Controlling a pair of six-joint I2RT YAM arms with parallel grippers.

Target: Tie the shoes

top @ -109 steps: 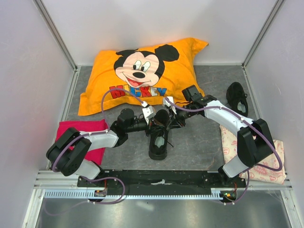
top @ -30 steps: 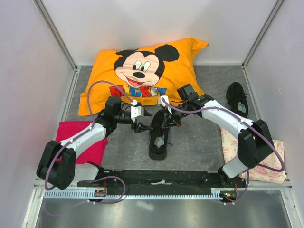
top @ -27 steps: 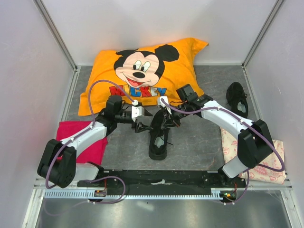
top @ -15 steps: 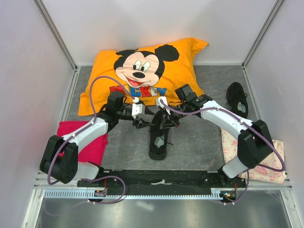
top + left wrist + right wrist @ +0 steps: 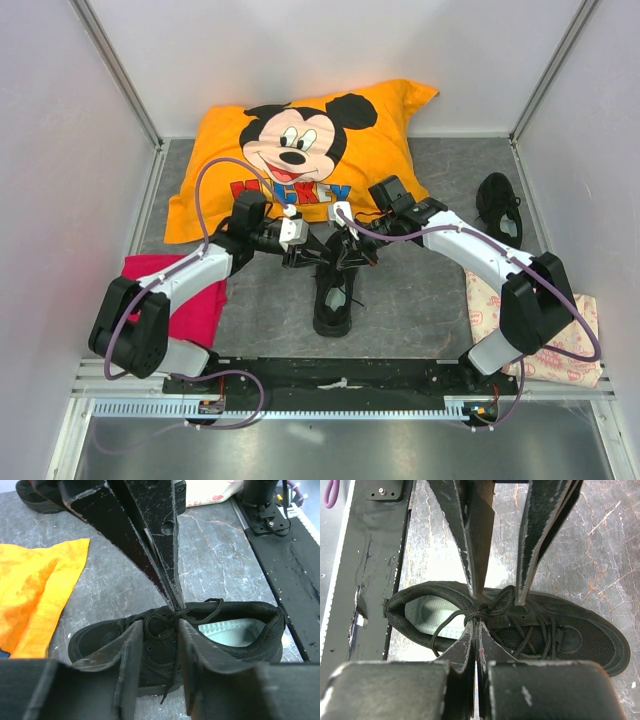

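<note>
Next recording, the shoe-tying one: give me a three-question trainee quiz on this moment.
1. True or false: the left end effector is shut tight.
2. The right end effector is: A) shut on the laces; B) wide open; C) out of view.
3. Fill in: the second shoe lies to the ____ of the near shoe.
Key: 1 false; 2 A; 3 right.
</note>
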